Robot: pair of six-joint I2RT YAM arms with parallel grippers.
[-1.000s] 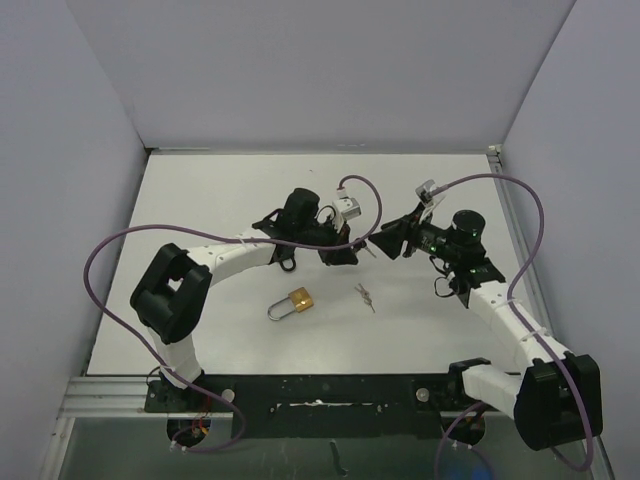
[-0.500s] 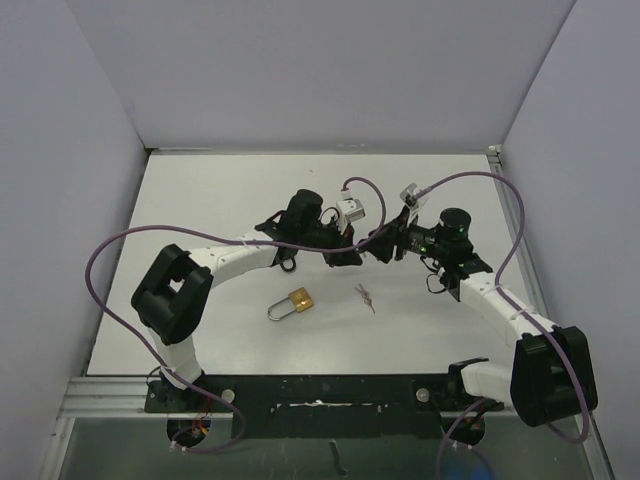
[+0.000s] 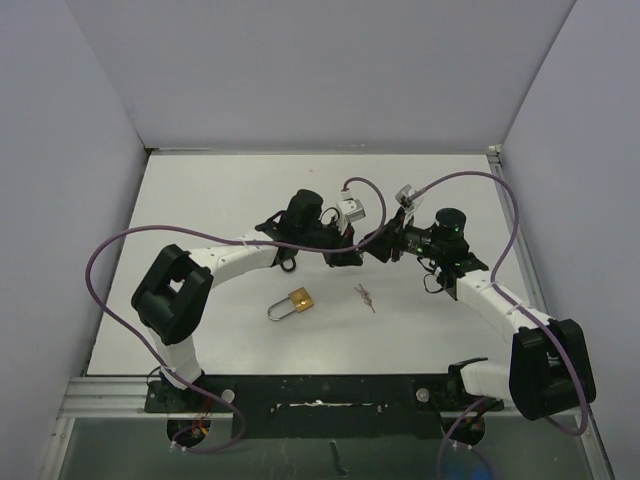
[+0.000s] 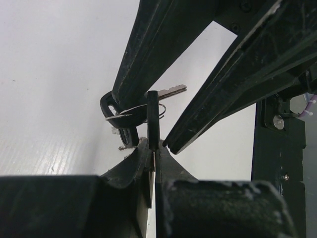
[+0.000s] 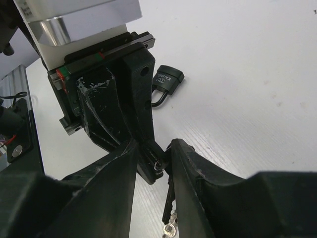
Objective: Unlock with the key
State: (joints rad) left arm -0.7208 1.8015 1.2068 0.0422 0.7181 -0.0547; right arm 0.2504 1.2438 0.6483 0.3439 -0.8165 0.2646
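Note:
My left gripper (image 3: 352, 252) is shut on the black head of a key (image 4: 153, 116), held edge-on at its tips (image 4: 152, 146). A wire ring (image 4: 130, 111) hangs from it, and a silver key blade (image 4: 171, 90) shows beside it. My right gripper (image 3: 376, 245) is open. Its fingers (image 4: 143, 54) straddle the left fingertip and the key bunch (image 5: 169, 198), seen between its tips (image 5: 151, 148). A brass padlock (image 3: 300, 300) lies on the table nearer the bases. A black padlock (image 5: 167, 79) lies beyond the left gripper.
A second set of small keys (image 3: 365, 297) lies on the white table (image 3: 200, 200) right of the brass padlock. Purple cables (image 3: 110, 260) loop over both arms. Grey walls enclose the table on three sides.
My right gripper has moved left and closed the distance to my left gripper, so its open fingers now sit around the held key bunch. The left arm has barely moved.

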